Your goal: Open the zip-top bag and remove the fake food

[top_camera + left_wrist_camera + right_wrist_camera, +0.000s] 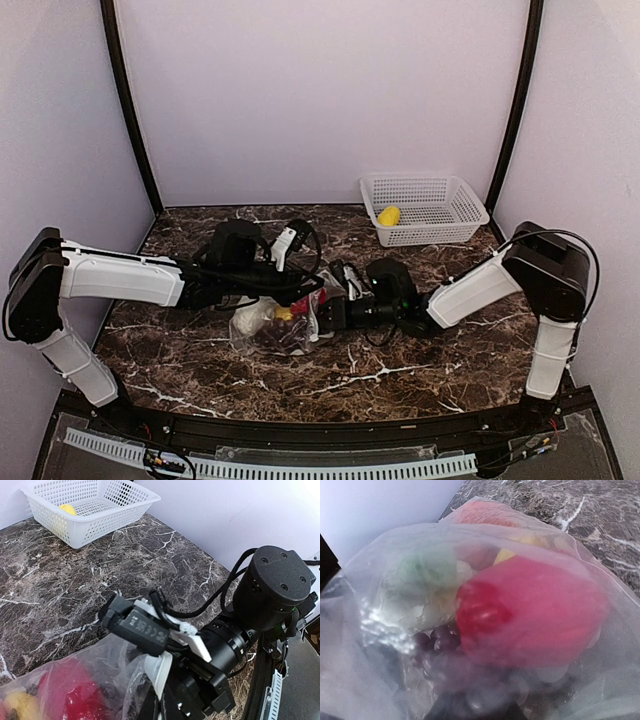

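The zip-top bag (262, 335) lies at the middle of the marble table, clear and crumpled, with its mouth facing right. Inside it I see fake food: a big red piece (535, 610), dark purple grapes (437, 640), white-green cauliflower (420, 590) and a yellow bit (505, 555). My left gripper (312, 290) is shut at the bag's upper rim and holds it up. My right gripper (330, 312) reaches into the bag's mouth from the right, down by the grapes. Its fingers are blurred behind plastic. One yellow lemon (389, 215) lies in the white basket (440, 228).
The lattice basket (100, 525) stands at the back right, near the wall. The right arm's wrist and camera (145, 630) sit close in front of the left wrist, cables looping over both. Purple walls close in the table on three sides.
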Tool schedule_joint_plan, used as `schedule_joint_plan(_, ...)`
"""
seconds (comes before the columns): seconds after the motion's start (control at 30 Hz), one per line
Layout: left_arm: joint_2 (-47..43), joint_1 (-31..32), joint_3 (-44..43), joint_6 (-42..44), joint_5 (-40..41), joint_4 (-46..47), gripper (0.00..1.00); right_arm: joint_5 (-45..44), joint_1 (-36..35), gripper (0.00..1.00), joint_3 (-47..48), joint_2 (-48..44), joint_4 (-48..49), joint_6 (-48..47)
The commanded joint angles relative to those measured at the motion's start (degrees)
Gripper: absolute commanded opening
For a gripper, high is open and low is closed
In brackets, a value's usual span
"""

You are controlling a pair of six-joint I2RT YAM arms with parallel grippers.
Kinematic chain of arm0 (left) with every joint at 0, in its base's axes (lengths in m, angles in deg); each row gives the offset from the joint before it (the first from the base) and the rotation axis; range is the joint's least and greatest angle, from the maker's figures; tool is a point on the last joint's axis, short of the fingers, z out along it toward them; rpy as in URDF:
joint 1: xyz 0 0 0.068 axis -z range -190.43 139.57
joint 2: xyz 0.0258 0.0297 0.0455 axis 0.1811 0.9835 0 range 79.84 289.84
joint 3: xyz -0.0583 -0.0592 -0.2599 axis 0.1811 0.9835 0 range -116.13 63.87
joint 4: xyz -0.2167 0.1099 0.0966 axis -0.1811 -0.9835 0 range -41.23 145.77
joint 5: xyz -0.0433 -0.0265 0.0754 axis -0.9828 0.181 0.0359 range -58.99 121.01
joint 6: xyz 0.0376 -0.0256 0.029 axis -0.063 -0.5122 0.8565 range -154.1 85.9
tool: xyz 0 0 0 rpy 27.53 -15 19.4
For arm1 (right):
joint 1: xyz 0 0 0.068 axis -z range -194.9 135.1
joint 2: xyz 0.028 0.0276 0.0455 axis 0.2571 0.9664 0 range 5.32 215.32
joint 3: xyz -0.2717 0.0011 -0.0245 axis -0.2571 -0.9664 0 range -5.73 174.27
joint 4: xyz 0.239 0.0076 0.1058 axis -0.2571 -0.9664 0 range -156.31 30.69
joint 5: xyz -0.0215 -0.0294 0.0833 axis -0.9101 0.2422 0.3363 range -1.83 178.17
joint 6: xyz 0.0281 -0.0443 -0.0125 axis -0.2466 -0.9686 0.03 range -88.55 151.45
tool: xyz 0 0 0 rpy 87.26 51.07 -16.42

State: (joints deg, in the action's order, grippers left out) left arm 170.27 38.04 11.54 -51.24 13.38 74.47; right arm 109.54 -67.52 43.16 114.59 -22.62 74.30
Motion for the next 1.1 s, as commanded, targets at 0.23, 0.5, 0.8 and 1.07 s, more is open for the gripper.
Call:
schedule_joint_plan(0.23,-0.9,-0.4,1.7,0.2,3.3,0.0,0.01,-0.9,-0.8,0.05,-5.4,-11.4,2.5,-1.9)
schedule_joint_plan(0.5,-0.9,-0.5,1.9,-0.6,3.3,0.6,0.01,-1.5,-0.9,0.0,-5.0,-14.7,0.3,-5.9)
schedule_joint_plan(0.8,-0.7,-0.7,2.3,-0.6,3.1,0.5,0.01,-2.8,-0.8,0.0,-5.5,-21.6,-0.7,-11.5)
schedule_joint_plan(1.07,-0.6,-0.7,2.7,-0.4,2.8,0.8,0.01,-2.5,-0.7,0.0,-4.9,-23.5,-1.2,-13.1)
